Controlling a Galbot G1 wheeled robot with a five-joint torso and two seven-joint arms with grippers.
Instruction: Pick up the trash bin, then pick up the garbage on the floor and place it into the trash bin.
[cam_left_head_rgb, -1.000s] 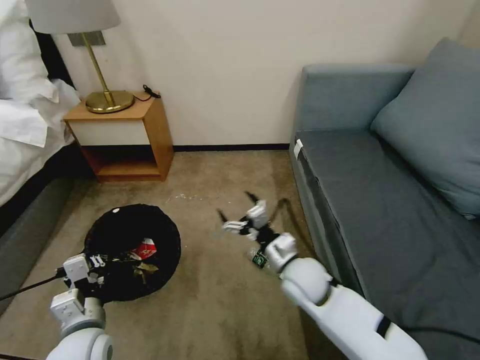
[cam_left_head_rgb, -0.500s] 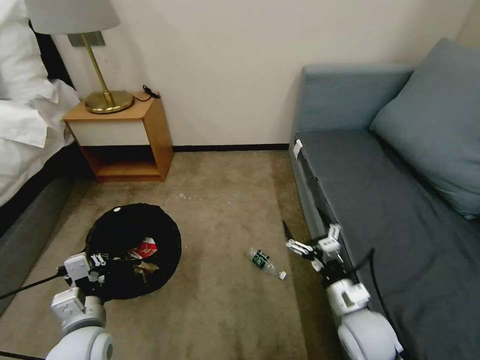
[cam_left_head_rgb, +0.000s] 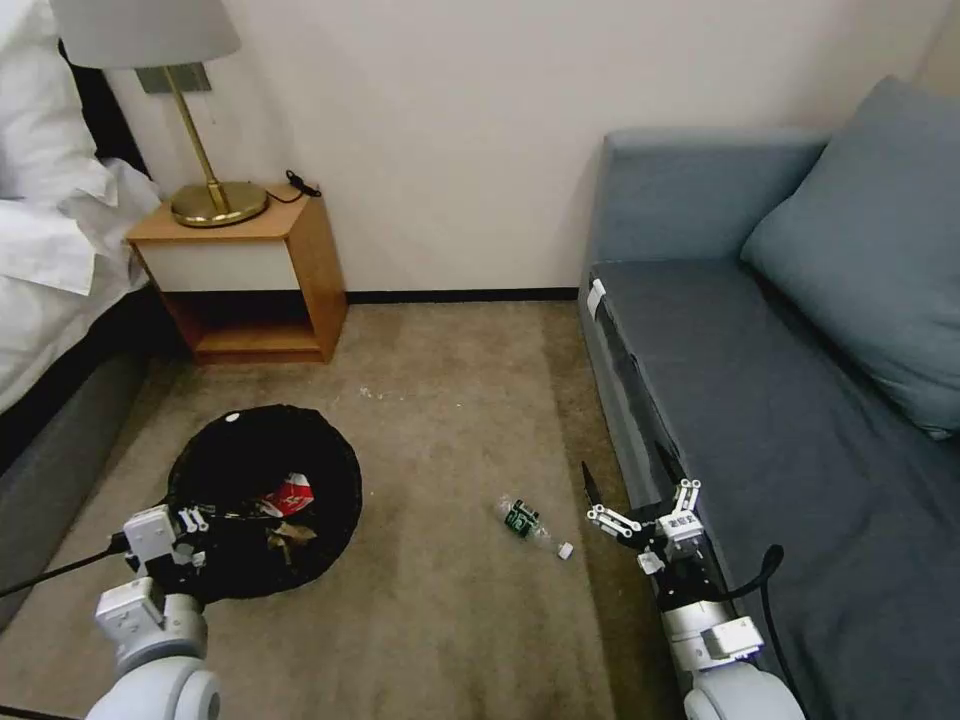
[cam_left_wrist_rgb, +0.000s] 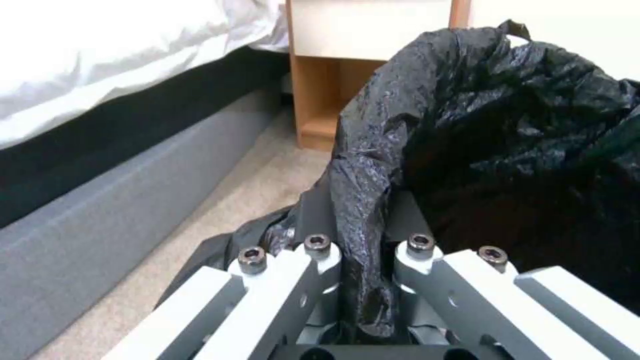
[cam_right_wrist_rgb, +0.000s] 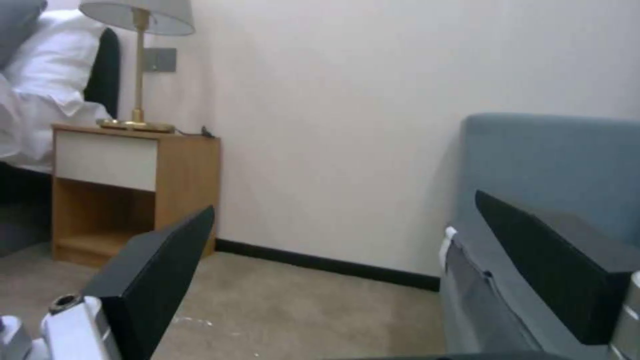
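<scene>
I see the trash bin (cam_left_head_rgb: 265, 500) held up off the carpet (cam_left_head_rgb: 450, 620) in front of the nightstand (cam_left_head_rgb: 245, 275), its black liner holding a red-and-white wrapper (cam_left_head_rgb: 290, 494) and a brownish scrap. My left gripper (cam_left_head_rgb: 192, 528) is clamped on the bin's near rim; in the left wrist view its fingers (cam_left_wrist_rgb: 313, 280) pinch a fold of the black bag (cam_left_wrist_rgb: 480, 125) between them. The clear bottle (cam_left_head_rgb: 527, 523) with the green label lies on the carpet between the bin and the sofa (cam_left_head_rgb: 780, 400). My right gripper (cam_left_head_rgb: 628, 492) hangs beside the sofa front, near the bottle but apart from it, jaws spread wide and holding nothing.
</scene>
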